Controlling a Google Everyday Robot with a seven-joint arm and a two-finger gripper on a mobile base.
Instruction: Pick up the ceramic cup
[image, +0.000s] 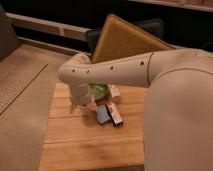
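Observation:
My gripper (83, 106) hangs at the end of the white arm (115, 70), low over the left part of the wooden table (75, 140). It is just left of the green bowl (100, 91). The ceramic cup does not show: it is either hidden behind my wrist and gripper or out of view. The arm covers much of the table's back part.
A blue packet (103, 114) and a dark bar (116, 115) lie just right of the gripper. A white packet (114, 91) lies beside the bowl. A yellow-brown cushion (125, 40) leans on a dark chair behind the table. The floor lies to the left.

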